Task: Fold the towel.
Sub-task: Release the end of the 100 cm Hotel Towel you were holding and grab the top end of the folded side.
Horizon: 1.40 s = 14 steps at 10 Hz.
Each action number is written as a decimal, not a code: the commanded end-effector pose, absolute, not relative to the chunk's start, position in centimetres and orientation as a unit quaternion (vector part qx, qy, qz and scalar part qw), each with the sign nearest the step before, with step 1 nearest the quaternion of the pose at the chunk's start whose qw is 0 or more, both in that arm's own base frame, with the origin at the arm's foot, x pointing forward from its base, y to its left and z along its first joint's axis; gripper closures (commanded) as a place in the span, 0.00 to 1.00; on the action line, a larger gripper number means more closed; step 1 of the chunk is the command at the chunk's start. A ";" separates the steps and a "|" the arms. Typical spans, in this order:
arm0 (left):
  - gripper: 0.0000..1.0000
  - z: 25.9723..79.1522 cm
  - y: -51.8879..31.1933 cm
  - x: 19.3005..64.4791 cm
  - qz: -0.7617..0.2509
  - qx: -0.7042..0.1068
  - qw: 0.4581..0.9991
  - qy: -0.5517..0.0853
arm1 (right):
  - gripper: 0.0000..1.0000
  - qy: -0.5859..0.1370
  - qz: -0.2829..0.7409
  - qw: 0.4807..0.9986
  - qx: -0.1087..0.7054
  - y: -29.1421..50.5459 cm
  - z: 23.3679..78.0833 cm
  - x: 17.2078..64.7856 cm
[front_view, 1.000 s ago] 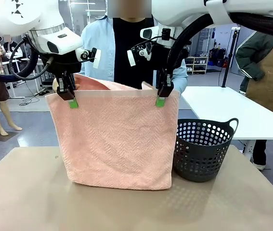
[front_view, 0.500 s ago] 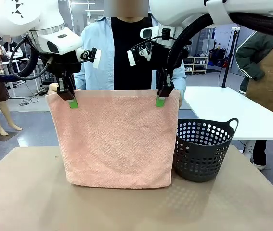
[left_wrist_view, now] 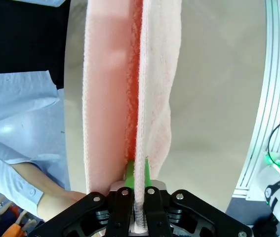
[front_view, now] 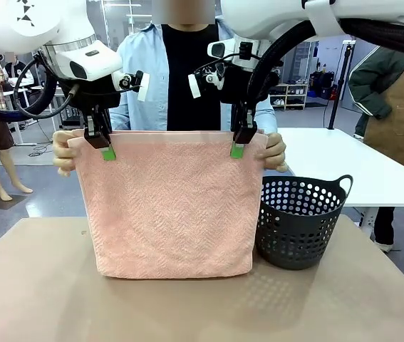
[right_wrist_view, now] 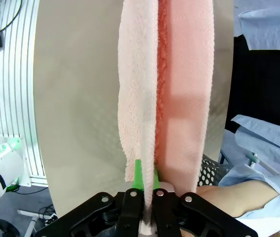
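While the towel (front_view: 173, 206) hangs as a broad pink sheet above the table (front_view: 38, 299) in the front view, the left gripper (front_view: 107, 151) is clamped tight on its top edge near one upper corner and the right gripper (front_view: 237, 148) is clamped tight near the other. The person's hand (front_view: 64, 151) holds the corner just outside the left gripper, and the person's other hand (front_view: 275, 151) holds the corner just outside the right one. The towel's lower edge reaches down to the tabletop, and the dark basket (front_view: 301, 224) stands just beside it on the right arm's side. In the left wrist view the green pads (left_wrist_view: 129, 174) are pressed together on the paler near layer of cloth, with a second, deeper pink layer hanging behind it toward the person, whose light blue sleeve (left_wrist_view: 16, 128) runs alongside. In the right wrist view the same holds: the jaws are fully pinched on the thin near layer, the far layer hangs parted from it, and a corner of the perforated basket shows past the cloth near the person's forearm.
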<state>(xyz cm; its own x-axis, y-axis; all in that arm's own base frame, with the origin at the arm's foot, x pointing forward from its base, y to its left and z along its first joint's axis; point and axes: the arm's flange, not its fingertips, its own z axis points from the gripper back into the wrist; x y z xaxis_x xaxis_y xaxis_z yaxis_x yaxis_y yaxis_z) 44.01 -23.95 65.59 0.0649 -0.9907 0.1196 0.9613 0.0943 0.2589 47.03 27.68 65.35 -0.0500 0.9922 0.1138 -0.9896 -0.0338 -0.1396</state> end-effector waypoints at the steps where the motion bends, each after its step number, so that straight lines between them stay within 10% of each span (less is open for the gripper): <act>1: 1.00 65.6 -23.9 44.1 -0.670 0.055 0.728 -0.134 | 1.00 -0.092 0.718 0.689 -0.008 27.7 65.5 47.0; 9: 1.00 65.6 -23.9 44.1 -0.670 0.055 0.728 -0.134 | 1.00 -0.092 0.718 0.689 -0.008 27.7 65.5 47.0; 10: 0.67 65.6 -24.0 44.0 -0.671 0.055 0.728 -0.133 | 0.97 -0.090 0.719 0.689 -0.007 27.7 65.4 47.0; 11: 0.60 65.8 -24.0 43.9 -0.673 0.054 0.725 -0.139 | 0.59 -0.094 0.724 0.683 -0.006 27.5 65.5 46.8; 12: 0.29 66.1 -24.0 44.0 -0.673 0.054 0.724 -0.141 | 0.52 -0.096 0.722 0.685 -0.011 27.6 65.7 46.6; 13: 0.22 66.2 -24.1 43.9 -0.675 0.053 0.723 -0.140 | 0.14 -0.095 0.721 0.687 -0.013 27.7 65.8 46.5; 14: 0.00 66.3 -24.1 43.8 -0.674 0.048 0.724 -0.138 | 0.07 -0.094 0.719 0.689 -0.014 27.7 66.0 46.4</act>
